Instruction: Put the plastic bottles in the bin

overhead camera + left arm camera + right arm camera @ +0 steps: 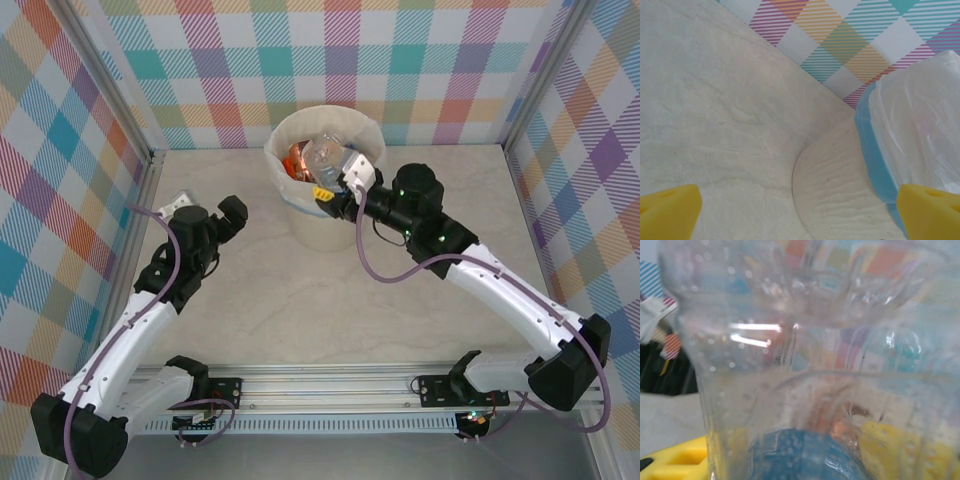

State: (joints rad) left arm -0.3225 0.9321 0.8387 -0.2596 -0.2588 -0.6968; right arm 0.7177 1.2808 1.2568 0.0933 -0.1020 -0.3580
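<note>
The bin [318, 228] stands at the back middle of the table, lined with a white bag with a pale blue edge [871, 145]. Several plastic bottles lie inside, one with an orange label [297, 160]. Over the bin's right side my right gripper [330, 182] is shut on a clear plastic bottle [326, 153]. In the right wrist view that bottle [805, 365] sits between the yellow fingers [677, 460], its blue label low. My left gripper [222, 212] is open and holds nothing, high over the table left of the bin. Its yellow fingertips [932, 212] frame the bin's wall [840, 190].
Plaid walls close in the table on the left, back and right [420, 60]. The metal rail [330, 385] with both arm bases runs along the near edge. Bare marbled tabletop [715, 110] spreads left of and in front of the bin.
</note>
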